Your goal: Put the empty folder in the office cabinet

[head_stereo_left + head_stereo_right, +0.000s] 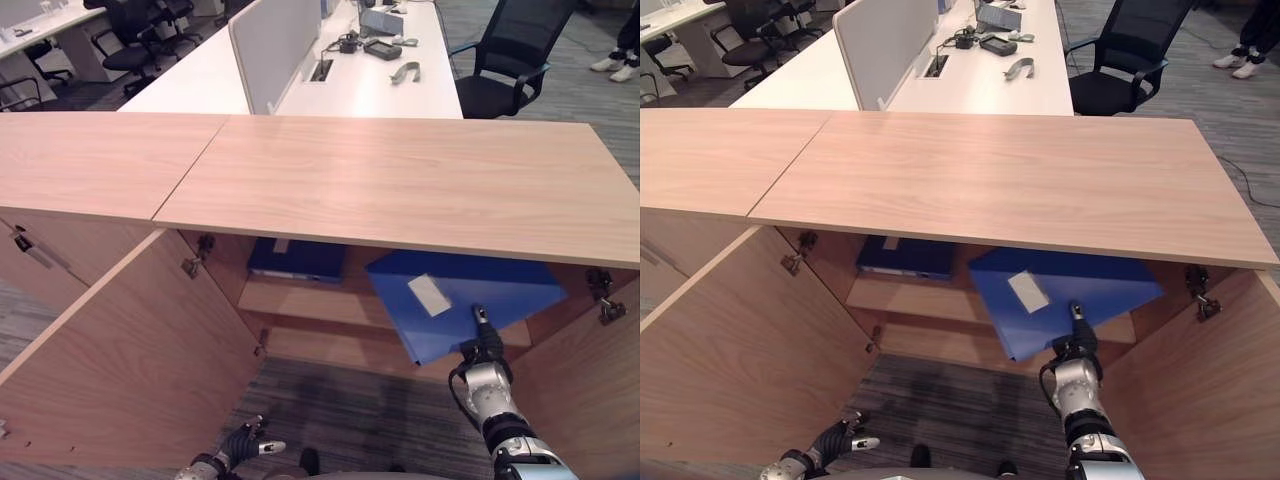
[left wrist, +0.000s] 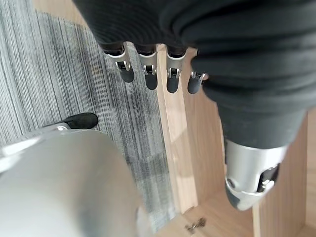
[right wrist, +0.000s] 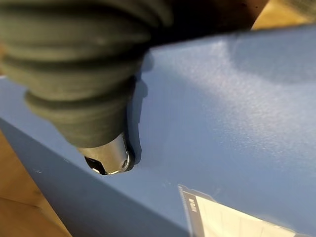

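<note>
1. A light wood office cabinet (image 1: 400,180) is standing with both doors swung open, its long flat top running across the view, on grey striped carpet (image 1: 350,400).
2. Behind it, white desks (image 1: 370,80) with a grey divider panel (image 1: 265,45) and black office chairs (image 1: 505,60) are filling the room; a person's white shoes (image 1: 620,65) are showing at the far right.
3. The blue folder (image 1: 470,295), bearing a white label, is being held tilted above the cabinet's shelf, its near corner jutting past the shelf edge into the opening.
4. The right hand (image 1: 482,350) is gripping that near corner, thumb pressing on the cover.
5. A second blue folder (image 1: 295,262) is resting further back on the shelf, to the left.
6. The left hand (image 2: 148,74) is hanging low beside the open left door (image 1: 130,350), fingers relaxed and holding nothing.
</note>
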Available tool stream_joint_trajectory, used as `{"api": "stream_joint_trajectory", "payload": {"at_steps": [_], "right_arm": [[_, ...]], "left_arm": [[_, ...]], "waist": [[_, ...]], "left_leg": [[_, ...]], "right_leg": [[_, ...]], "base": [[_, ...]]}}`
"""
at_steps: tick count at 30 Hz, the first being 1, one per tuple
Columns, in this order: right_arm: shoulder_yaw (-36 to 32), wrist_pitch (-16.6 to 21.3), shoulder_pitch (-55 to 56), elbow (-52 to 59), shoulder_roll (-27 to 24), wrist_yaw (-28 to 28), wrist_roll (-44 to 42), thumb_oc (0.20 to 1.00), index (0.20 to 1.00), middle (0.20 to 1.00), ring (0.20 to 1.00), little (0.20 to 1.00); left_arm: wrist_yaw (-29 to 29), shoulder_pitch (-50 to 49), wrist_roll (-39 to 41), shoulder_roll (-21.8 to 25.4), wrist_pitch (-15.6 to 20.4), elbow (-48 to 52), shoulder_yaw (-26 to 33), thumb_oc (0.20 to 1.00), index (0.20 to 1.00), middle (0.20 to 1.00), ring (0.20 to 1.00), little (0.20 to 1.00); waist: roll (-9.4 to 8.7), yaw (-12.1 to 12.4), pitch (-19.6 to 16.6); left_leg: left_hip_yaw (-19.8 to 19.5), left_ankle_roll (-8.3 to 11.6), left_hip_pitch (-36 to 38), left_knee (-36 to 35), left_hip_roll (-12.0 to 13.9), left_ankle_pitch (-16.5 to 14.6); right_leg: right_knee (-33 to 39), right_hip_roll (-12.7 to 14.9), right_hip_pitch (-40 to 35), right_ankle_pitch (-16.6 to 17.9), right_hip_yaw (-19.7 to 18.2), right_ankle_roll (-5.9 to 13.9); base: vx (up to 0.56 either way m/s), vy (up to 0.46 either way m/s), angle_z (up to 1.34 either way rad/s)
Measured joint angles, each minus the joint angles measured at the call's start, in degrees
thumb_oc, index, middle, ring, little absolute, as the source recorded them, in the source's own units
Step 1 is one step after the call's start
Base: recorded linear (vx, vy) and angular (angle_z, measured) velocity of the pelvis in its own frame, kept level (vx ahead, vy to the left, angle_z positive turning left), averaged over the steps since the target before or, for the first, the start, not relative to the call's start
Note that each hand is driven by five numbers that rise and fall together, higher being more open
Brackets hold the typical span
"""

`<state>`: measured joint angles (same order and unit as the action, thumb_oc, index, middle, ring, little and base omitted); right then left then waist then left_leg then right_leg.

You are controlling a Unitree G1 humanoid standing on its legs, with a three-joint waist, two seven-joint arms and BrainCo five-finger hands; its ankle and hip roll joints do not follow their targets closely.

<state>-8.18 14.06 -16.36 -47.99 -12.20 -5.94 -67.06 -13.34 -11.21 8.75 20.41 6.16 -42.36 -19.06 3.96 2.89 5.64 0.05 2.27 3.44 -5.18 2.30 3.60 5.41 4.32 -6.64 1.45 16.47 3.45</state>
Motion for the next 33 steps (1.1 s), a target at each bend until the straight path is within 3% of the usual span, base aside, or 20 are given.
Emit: {"api": "stream_joint_trajectory", "payload": {"at_steps": [4, 10, 16, 20, 22, 23, 25, 27, 33], "right_arm": [[-2.7, 2.1, -5.8, -1.1, -1.1, -1.8, -2.8, 0.200, 0.200, 0.200, 0.200, 0.200], [-5.0, 5.4, -19.0, -6.6, -7.0, -4.2, -8.1, 0.200, 0.200, 0.200, 0.200, 0.200], [-4.4, 5.9, -29.1, -13.8, -12.1, -5.9, -9.1, 0.200, 0.200, 0.200, 0.200, 0.200], [-2.9, 6.0, -40.9, -18.0, -15.8, -6.5, -9.9, 0.200, 0.200, 0.200, 0.200, 0.200], [-3.0, 6.0, -41.8, -18.1, -16.3, -6.6, -10.2, 0.200, 0.200, 0.200, 0.200, 0.200], [-2.6, 6.6, -46.0, -19.2, -17.3, -7.2, -10.5, 0.200, 0.200, 0.200, 0.200, 0.200], [-2.3, 6.8, -48.1, -19.9, -17.9, -7.8, -10.6, 0.200, 0.200, 0.200, 0.200, 0.200], [-0.9, 7.2, -54.8, -21.8, -20.3, -8.4, -10.6, 0.200, 0.200, 0.200, 0.200, 0.200], [2.2, 7.8, -61.8, -24.2, -25.8, -9.3, -10.6, 0.200, 0.200, 0.200, 0.200, 0.200]], "left_arm": [[0.0, 0.3, 0.2, 0.3, 0.0, 0.4, -2.3, 1.000, 1.000, 1.000, 1.000, 1.000], [0.1, 2.1, 2.9, 0.1, 0.1, 2.1, -6.4, 1.000, 1.000, 1.000, 1.000, 1.000], [1.3, 6.2, 4.4, 0.1, 1.2, 4.9, -10.1, 1.000, 1.000, 1.000, 1.000, 1.000], [3.5, 13.8, 6.8, 0.2, 1.9, 4.0, -10.4, 1.000, 1.000, 1.000, 1.000, 1.000], [3.8, 14.5, 6.9, 0.2, 1.9, 3.9, -10.4, 1.000, 1.000, 1.000, 1.000, 1.000], [4.7, 16.5, 8.5, 0.3, 2.7, 3.4, -10.4, 1.000, 1.000, 1.000, 1.000, 1.000], [5.2, 17.1, 8.7, 0.5, 3.0, 2.0, -10.4, 1.000, 1.000, 1.000, 1.000, 1.000], [5.6, 18.7, 8.9, 1.8, 3.5, 0.3, -10.4, 1.000, 1.000, 1.000, 1.000, 1.000], [6.5, 19.4, 10.3, 4.5, 3.7, 0.7, -10.3, 1.000, 1.000, 1.000, 1.000, 1.000]], "waist": [[1.96, 0.3, 0.9], [7.86, 2.0, 4.3], [10.44, 2.7, 8.0], [10.53, 3.4, 13.5], [10.59, 3.5, 14.2], [10.37, 3.9, 16.1], [9.81, 4.1, 16.5], [8.62, 4.3, 17.5], [7.31, 5.8, 18.5]], "left_leg": [[-0.2, -0.01, -1.3, 0.0, -0.1, 0.5], [-0.4, -0.03, -5.0, 0.0, -0.1, 1.8], [-0.5, -0.06, -9.3, 0.1, -0.1, 3.4], [-0.4, 0.08, -16.3, 4.0, 0.0, 3.8], [-0.4, 0.09, -16.6, 4.3, 0.0, 3.8], [-0.5, 0.09, -19.0, 5.3, 0.0, 3.8], [-0.4, 0.07, -20.8, 6.0, -0.3, 3.7], [-0.4, -0.59, -26.5, 10.1, -1.7, 2.3], [-0.4, -1.31, -31.6, 15.9, -3.2, 0.5]], "right_leg": [[0.0, 0.0, 1.4, 0.2, 0.2, 0.12], [0.0, 0.1, 4.9, 1.1, 0.3, 0.47], [-0.4, 0.1, 9.1, 2.5, 0.6, 0.10], [-2.7, 0.4, 15.5, 2.9, 0.1, -0.03], [-3.1, 0.4, 15.8, 2.9, 0.1, -0.17], [-7.7, 1.0, 19.7, 1.4, 0.0, -0.72], [-13.0, 2.0, 23.6, -1.4, -0.1, -0.63], [-22.9, 4.3, 31.6, -5.1, -0.6, -1.18], [-30.8, 6.9, 37.5, -7.9, -1.8, -1.51]], "base": [[-0.05, 0.016, 0.03], [-0.07, 0.028, 0.01], [-0.09, 0.005, 0.02], [-0.12, -0.009, -0.03], [-0.03, -0.008, -0.02], [0.02, -0.031, 0.02], [0.00, -0.011, 0.09], [-0.03, 0.013, 0.17], [-0.02, -0.019, 0.08]]}}
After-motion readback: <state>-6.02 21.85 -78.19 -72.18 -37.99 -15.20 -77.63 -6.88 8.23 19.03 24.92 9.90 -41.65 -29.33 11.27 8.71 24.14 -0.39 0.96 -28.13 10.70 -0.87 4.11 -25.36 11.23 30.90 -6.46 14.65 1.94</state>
